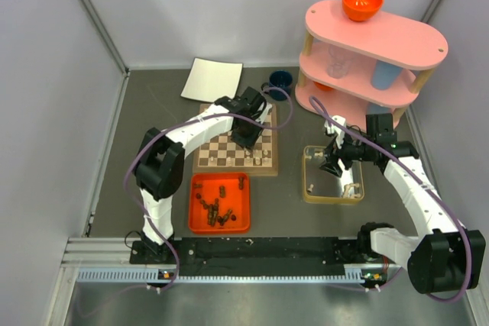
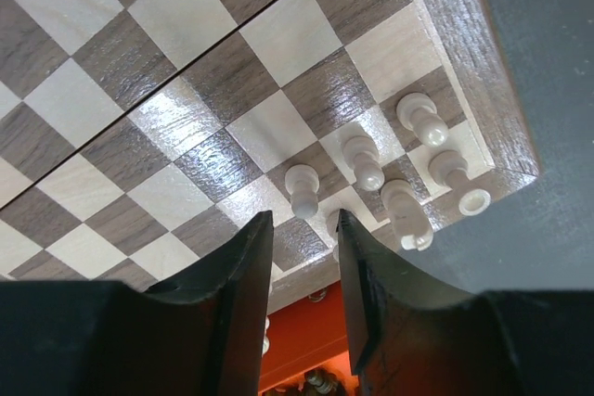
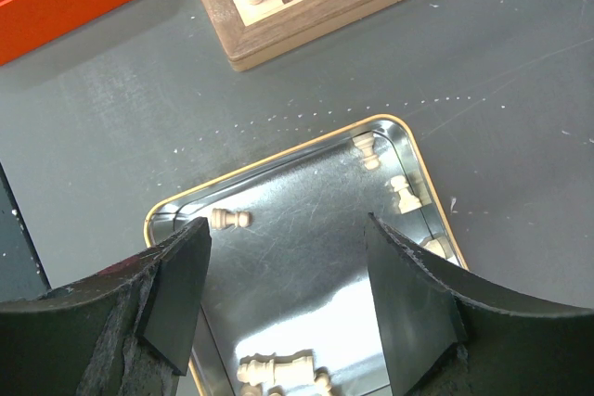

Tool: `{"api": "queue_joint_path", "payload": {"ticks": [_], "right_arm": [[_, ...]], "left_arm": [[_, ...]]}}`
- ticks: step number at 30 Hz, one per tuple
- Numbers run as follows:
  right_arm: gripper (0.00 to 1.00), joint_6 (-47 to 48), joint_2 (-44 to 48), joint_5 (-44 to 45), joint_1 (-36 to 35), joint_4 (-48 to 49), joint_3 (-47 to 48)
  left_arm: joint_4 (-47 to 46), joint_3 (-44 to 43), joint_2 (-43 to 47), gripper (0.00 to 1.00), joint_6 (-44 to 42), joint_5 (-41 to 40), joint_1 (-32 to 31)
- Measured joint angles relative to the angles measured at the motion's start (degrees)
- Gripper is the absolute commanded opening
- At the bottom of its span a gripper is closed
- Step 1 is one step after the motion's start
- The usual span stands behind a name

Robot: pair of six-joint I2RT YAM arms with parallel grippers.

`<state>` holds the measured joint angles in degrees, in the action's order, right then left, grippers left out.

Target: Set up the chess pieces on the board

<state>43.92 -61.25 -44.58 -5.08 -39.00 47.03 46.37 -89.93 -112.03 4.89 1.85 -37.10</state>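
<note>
The board [image 1: 216, 152] lies mid-table, with several pale chess pieces [image 2: 364, 160] clustered at its near right corner. My left gripper [image 1: 248, 139] hovers low over that corner. Its jaws [image 2: 302, 229] stand a little apart with nothing between them, and one pale piece [image 2: 332, 223] shows just beside the right finger. My right gripper [image 1: 330, 164] hangs wide open and empty [image 3: 283, 257] above a metal tin [image 3: 306, 150]. The tin holds several pale pieces [image 3: 230, 219] lying on their sides. Dark pieces [image 1: 218, 208] lie in an orange tray [image 1: 195, 219].
A pink three-tier shelf [image 1: 397, 36] with an orange bowl [image 1: 362, 1] and cups stands at the back right. A white sheet [image 1: 212, 79] and a dark blue mug [image 1: 280, 79] lie behind the board. Grey walls close in both sides.
</note>
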Motion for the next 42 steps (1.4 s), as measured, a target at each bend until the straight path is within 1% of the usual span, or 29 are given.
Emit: {"api": "queue_joint_path", "payload": {"ticks": [3, 6, 7, 12, 13, 16, 17, 18, 20, 21, 25, 28, 30, 42], "right_arm": [[0.66, 0.0, 0.0, 0.0, 0.0, 0.0, 0.0], [0.66, 0.0, 0.0, 0.02, 0.0, 0.0, 0.0], [0.67, 0.0, 0.0, 0.0, 0.0, 0.0, 0.0], [0.67, 0.0, 0.0, 0.02, 0.0, 0.0, 0.0], [0.67, 0.0, 0.0, 0.0, 0.0, 0.0, 0.0], [0.67, 0.0, 0.0, -0.02, 0.0, 0.0, 0.0], [0.67, 0.0, 0.0, -0.04, 0.0, -0.02, 0.0], [0.67, 0.0, 0.0, -0.04, 0.0, 0.0, 0.0], [0.67, 0.0, 0.0, -0.07, 0.0, 0.0, 0.0], [0.67, 0.0, 0.0, -0.07, 0.0, 0.0, 0.0], [0.67, 0.0, -0.02, -0.15, 0.0, -0.02, 0.0], [0.67, 0.0, -0.02, -0.37, 0.0, 0.0, 0.0], [0.67, 0.0, -0.02, -0.61, 0.0, 0.0, 0.0], [0.67, 2.12, -0.15, -0.11, 0.0, -1.88, 0.09]], "left_arm": [[0.04, -0.2, 1.4, 0.46, 0.15, 0.0, 0.0], [0.13, -0.7, 2.91, 0.54, 0.44, -0.11, 0.0], [0.13, -0.83, 3.58, 0.59, 0.61, -0.2, 0.0], [-1.31, -0.37, 8.68, 0.68, 1.46, -0.31, 0.17], [-2.84, 0.66, 10.6, 0.69, 1.51, -0.31, 0.31], [-6.54, 4.72, 17.7, 0.76, 2.01, -0.94, 0.83], [-7.93, 6.29, 20.35, 0.82, 2.21, -1.33, 1.07], [-9.66, 8.07, 23.04, 0.86, 2.32, -1.68, 1.36], [-13.22, 12.0, 28.46, 0.89, 2.56, -2.71, 1.95], [-14.36, 13.66, 30.62, 0.95, 2.58, -2.99, 2.16], [-21.44, 22.73, 40.74, 0.96, 2.47, -4.15, 3.17], [-24.22, 27.15, 45.81, 0.96, 2.43, -4.52, 3.34], [-25.11, 29.18, 48.22, 0.99, 2.27, -4.9, 3.34], [-28.09, 39.82, 62.16, 0.99, -1.01, -10.19, 3.65]]}}
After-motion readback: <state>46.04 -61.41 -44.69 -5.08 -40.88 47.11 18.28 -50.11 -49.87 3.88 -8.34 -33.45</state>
